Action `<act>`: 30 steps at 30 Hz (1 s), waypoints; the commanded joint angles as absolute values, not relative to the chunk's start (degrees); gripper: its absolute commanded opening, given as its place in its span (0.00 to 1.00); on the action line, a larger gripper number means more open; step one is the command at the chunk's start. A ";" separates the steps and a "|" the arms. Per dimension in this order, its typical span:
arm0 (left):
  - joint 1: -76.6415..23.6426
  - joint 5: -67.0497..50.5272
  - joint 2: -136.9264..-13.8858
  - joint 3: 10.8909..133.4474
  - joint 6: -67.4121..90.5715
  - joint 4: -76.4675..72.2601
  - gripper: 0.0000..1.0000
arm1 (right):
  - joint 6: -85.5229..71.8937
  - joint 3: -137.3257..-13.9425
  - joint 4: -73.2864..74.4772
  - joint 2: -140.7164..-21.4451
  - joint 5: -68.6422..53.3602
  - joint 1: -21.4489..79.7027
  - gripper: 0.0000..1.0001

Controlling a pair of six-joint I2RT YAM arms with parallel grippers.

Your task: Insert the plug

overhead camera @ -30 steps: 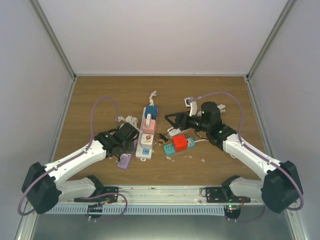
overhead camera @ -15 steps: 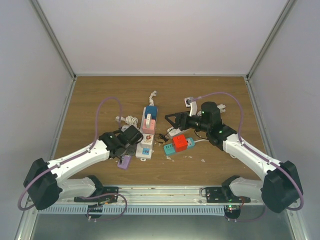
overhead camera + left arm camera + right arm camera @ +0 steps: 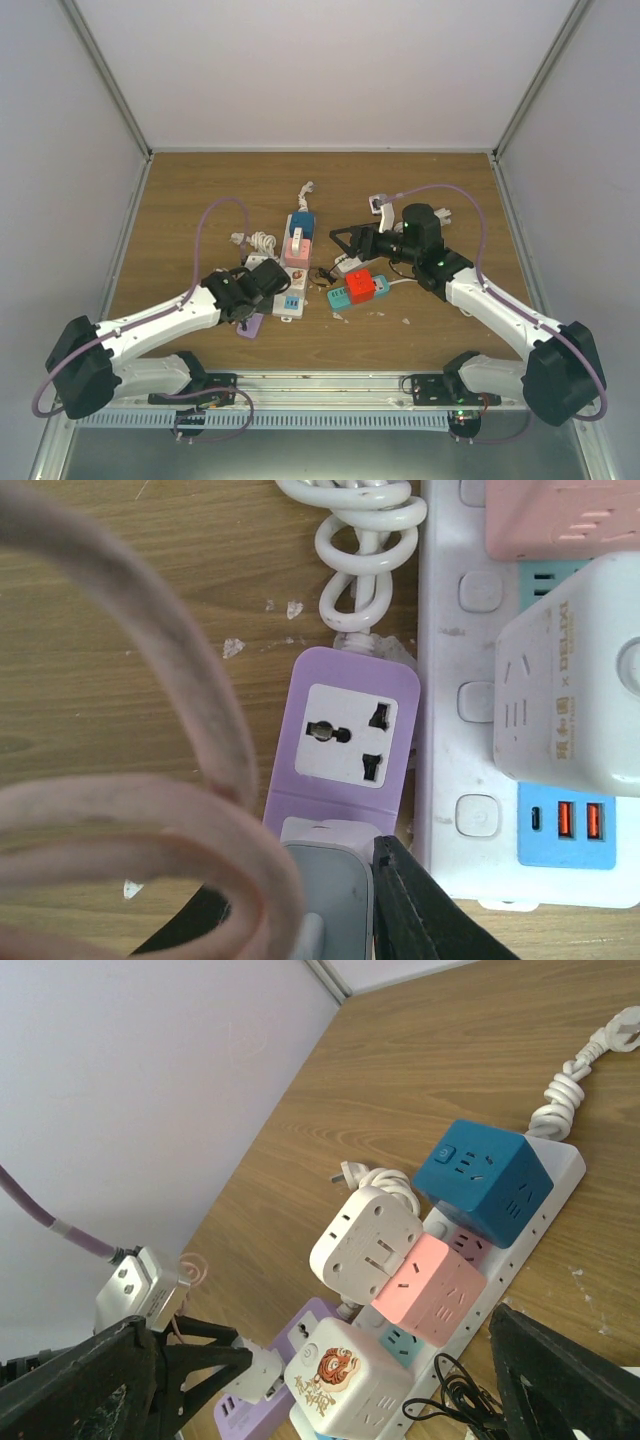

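1. The left gripper (image 3: 268,284) is closed on the plug (image 3: 322,885). The grey body sits between the two dark fingers, at the near end of the purple socket (image 3: 345,735). This grip judges as a placed plug: the plug sits near of the open outlet face and is already down on the purple socket.

2. The right gripper (image 3: 340,248) is spread wide and holds nothing. It hovers to the right of the white strip (image 3: 455,630), well apart from the plug, so it does not crowd the left arm.

3. Check the edges.
- Right: the purple socket lies just beside the white strip, and the cube adapter (image 3: 570,680) stands tall there. Expect little room for the right finger.
- Far: the coiled cord (image 3: 360,550) meets the socket's far end.
- Left: bare table (image 3: 200,190) gives you free room.

4. The pink cable (image 3: 185,715) loops across the left of the wrist view and hides part of the near-left approach. You cannot see the plug's pins.
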State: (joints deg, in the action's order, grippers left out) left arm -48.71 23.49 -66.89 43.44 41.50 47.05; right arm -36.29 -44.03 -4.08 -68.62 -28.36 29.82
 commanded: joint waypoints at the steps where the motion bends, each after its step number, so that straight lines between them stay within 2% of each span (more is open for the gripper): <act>1: -52.36 22.09 -67.58 40.87 46.41 47.89 0.00 | -35.88 -43.41 -4.80 -68.53 -28.04 29.27 0.91; 12: -61.24 34.24 -80.00 47.35 62.16 62.68 0.00 | -35.90 -43.60 -4.57 -68.96 -28.04 29.34 0.91; 16: -62.23 34.38 -80.47 47.74 61.81 60.74 0.01 | -35.86 -43.68 -4.50 -68.99 -28.17 29.27 0.91; 18: -62.39 34.21 -79.78 45.87 62.96 59.46 0.05 | -35.86 -43.62 -4.32 -68.96 -28.04 29.33 0.91; 21: -62.33 33.06 -78.26 44.04 65.59 59.24 0.17 | -35.86 -43.62 -4.26 -68.97 -28.02 29.30 0.91; 25: -61.98 33.38 -76.44 46.96 66.62 61.04 0.47 | -35.91 -44.05 -4.30 -69.40 -28.22 29.27 0.91; 30: -59.70 31.49 -73.68 51.40 62.40 60.60 0.65 | -36.04 -44.71 -4.07 -69.96 -28.65 29.27 0.91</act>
